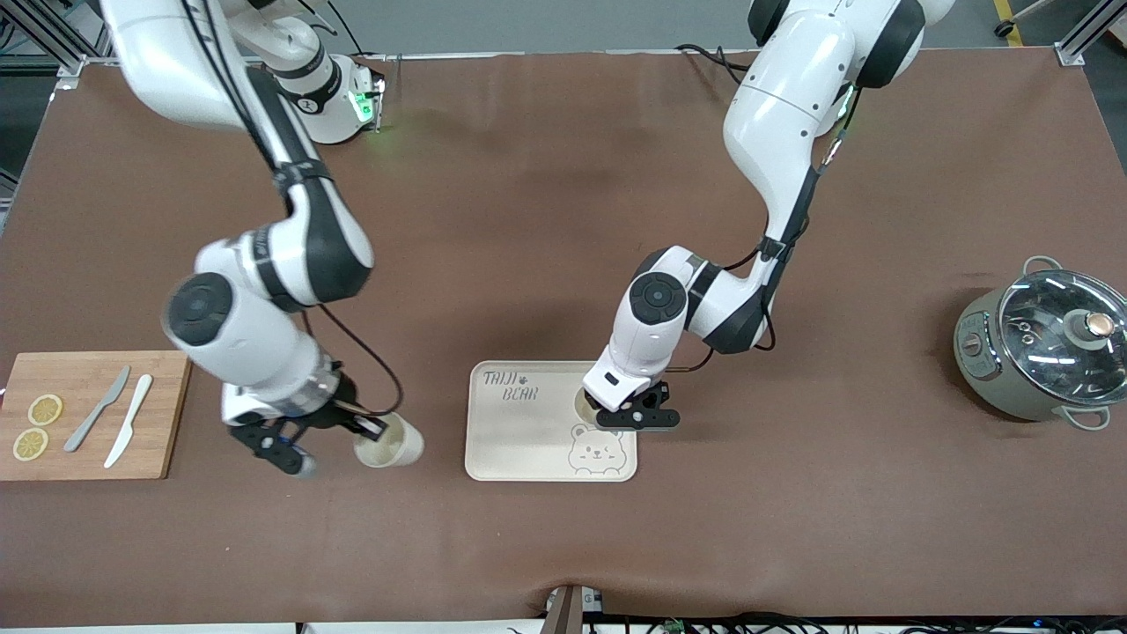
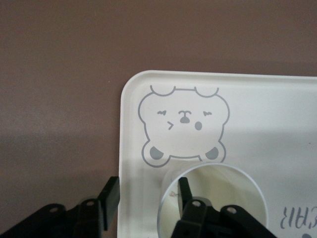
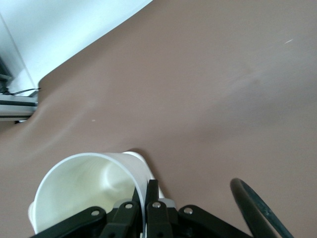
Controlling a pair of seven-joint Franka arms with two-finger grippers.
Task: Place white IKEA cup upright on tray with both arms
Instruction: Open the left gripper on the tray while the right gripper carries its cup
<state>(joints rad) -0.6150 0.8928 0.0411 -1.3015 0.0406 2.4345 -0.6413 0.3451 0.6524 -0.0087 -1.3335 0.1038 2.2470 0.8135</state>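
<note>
From the front, my left gripper hides nearly all of the upright white cup, which stands on the tray toward 2 o'clock from the tray's centre. Only my left wrist view shows that cup's round mouth just beside the bear drawing. It also shows my left gripper spread wide, 1 finger inside the cup and 1 outside, clamping nothing. The frame edge cuts off the cup's lower rim.

My right gripper is at 9 o'clock of the tray and over bare table. It pinches the rim of a second white cup, which is tilted. My right wrist view shows the fingers tight on its wall.

I count 2 cups, 1 tray, 1 cutting board, 2 knives, 2 lemon slices and 1 lidded pot.
</note>
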